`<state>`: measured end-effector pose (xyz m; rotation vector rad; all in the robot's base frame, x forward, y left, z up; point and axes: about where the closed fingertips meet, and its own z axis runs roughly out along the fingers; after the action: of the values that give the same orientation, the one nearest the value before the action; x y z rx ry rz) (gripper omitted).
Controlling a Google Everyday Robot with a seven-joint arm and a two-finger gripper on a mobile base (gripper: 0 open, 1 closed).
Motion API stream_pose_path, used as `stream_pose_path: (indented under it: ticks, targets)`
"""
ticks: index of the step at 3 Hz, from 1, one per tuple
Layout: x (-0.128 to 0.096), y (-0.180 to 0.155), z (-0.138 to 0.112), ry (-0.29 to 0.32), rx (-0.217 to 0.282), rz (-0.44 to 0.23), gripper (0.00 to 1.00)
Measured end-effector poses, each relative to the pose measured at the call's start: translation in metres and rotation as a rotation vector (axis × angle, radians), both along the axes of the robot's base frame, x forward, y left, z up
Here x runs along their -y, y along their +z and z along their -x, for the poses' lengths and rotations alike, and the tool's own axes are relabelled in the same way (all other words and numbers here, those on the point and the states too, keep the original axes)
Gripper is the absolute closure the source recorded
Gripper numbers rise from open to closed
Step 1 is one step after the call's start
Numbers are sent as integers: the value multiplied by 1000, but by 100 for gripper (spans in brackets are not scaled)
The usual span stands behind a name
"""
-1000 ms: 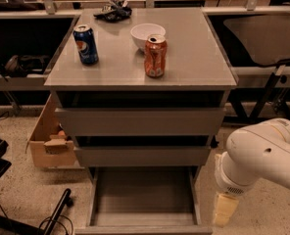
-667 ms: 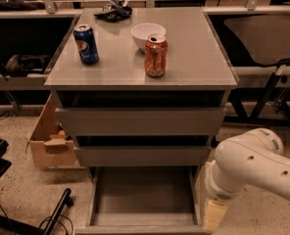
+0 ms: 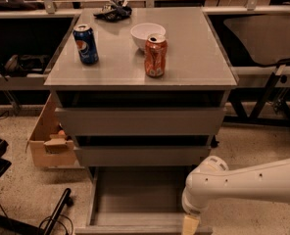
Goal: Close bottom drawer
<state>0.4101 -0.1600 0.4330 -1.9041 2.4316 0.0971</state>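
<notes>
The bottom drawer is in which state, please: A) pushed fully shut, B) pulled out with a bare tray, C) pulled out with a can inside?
B: the bottom drawer stands pulled out with nothing showing in its tray, and the gripper is at its front edge, toward the right.

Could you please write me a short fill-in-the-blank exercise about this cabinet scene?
The bottom drawer is ____, not shut. The gripper hangs at that drawer's front corner on the picture's ____ side. The can nearest the white bowl is ____.
Missing words: open; right; orange.
</notes>
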Motion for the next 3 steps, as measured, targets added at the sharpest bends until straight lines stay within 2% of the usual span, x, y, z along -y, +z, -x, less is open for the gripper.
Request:
stream_pose_path:
  ticks: [1, 2, 3]
  targets:
    - [-26, -68, -10, 13, -24, -45, 0]
    - [-44, -118, 10, -6, -67, -112, 18]
    - [-55, -160, 48, -46, -133, -175, 41]
